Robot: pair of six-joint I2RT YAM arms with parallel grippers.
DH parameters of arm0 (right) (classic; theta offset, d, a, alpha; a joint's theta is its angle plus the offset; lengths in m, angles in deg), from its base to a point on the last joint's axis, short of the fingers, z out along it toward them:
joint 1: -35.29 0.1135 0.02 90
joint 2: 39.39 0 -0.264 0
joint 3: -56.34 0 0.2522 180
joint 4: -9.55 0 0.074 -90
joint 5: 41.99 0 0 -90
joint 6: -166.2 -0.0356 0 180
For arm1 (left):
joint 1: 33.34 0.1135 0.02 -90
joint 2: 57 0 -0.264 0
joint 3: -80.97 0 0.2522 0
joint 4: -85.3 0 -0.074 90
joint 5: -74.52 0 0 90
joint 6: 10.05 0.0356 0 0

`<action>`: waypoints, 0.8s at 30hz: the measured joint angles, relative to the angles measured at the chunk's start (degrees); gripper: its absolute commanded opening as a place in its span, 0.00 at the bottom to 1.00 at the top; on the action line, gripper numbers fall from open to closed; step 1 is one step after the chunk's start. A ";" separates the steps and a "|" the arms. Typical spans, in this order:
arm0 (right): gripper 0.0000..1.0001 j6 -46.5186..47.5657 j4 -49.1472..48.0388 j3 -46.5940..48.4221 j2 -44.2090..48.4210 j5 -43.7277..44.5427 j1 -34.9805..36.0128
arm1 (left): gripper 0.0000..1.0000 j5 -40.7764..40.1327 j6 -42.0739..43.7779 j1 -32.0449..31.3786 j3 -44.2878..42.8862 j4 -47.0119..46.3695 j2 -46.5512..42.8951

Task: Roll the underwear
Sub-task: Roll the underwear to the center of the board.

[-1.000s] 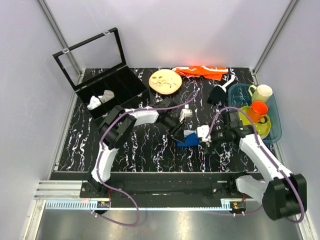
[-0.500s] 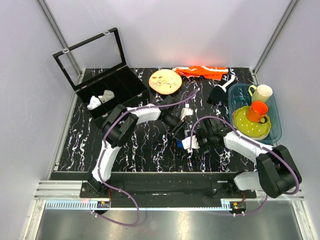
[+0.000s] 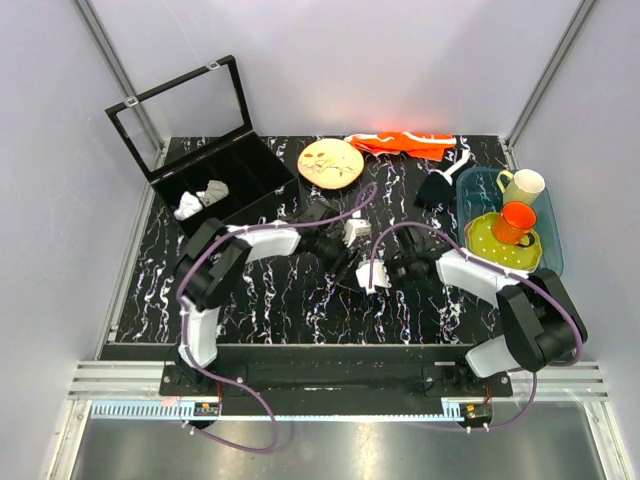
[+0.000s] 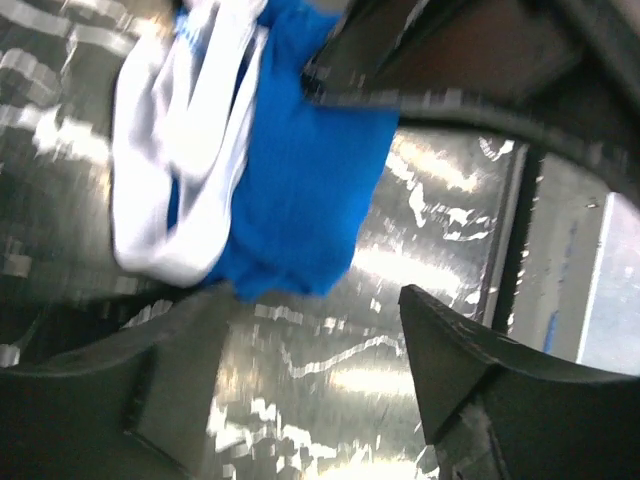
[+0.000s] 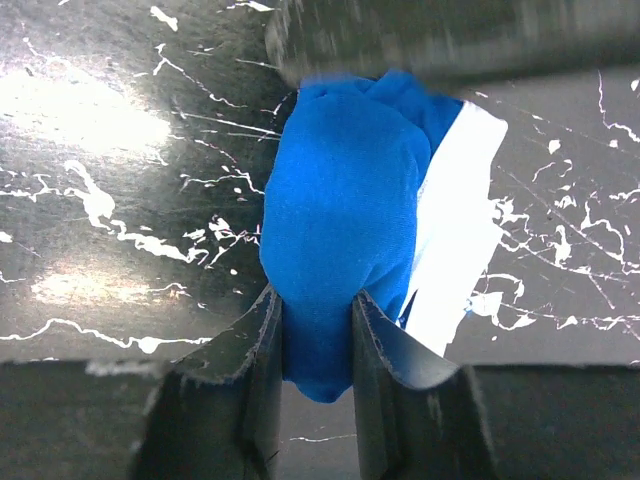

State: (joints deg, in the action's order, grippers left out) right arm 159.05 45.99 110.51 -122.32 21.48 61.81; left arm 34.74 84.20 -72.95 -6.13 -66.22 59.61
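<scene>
The underwear (image 5: 340, 220) is a bunched royal-blue bundle with a white waistband (image 5: 452, 235), lying on the black marbled table. My right gripper (image 5: 318, 335) is shut on its near blue fold, and cloth bulges out between the fingers. In the left wrist view the underwear (image 4: 295, 180) lies just beyond my left gripper (image 4: 310, 350), which stands open with only bare table between its fingers. In the top view both grippers meet mid-table, left (image 3: 338, 258) and right (image 3: 356, 280), and they hide the underwear.
An open black compartment box (image 3: 215, 185) holding small white cloth pieces (image 3: 200, 200) stands at the back left. A round wooden plate (image 3: 330, 162) and an orange cloth (image 3: 405, 143) lie at the back. A blue basket (image 3: 545, 265) with cups is at the right.
My right gripper has swung left to the underwear and closed on its blue fold. My left gripper has let go, opened and drawn back a little to the left.
</scene>
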 measured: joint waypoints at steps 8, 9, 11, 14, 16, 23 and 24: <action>0.27 -6.43 11.28 10.12 -7.08 -5.09 -2.64 | 0.99 -17.84 -0.42 1.62 20.74 -14.58 -20.31; 0.27 -7.17 13.27 11.78 -8.44 -6.86 -3.63 | 0.99 -19.71 -0.55 1.62 23.12 -17.11 -22.77; 0.27 -8.28 16.59 14.19 -10.75 -9.84 -5.40 | 0.99 -22.64 -0.98 1.62 28.09 -22.12 -27.32; 0.27 -9.16 22.16 17.62 -14.51 -14.03 -7.93 | 0.99 -25.70 -1.95 1.62 34.49 -28.22 -32.50; 0.28 -9.73 26.10 20.46 -17.94 -16.79 -9.55 | 0.99 -27.06 -3.48 1.73 37.20 -31.85 -33.90; 0.28 -15.23 35.41 28.35 -27.28 -22.69 -12.61 | 0.99 -20.98 -10.45 4.31 36.28 -42.66 -27.12; 0.28 -16.41 36.15 29.05 -28.11 -22.75 -12.74 | 0.99 -19.04 -11.26 4.63 35.47 -43.67 -25.07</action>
State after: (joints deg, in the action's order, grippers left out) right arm 142.63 82.14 139.56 -150.43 -1.27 49.07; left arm 15.70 72.94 -68.32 29.35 -109.89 34.54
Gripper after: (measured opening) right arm 0.318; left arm 0.987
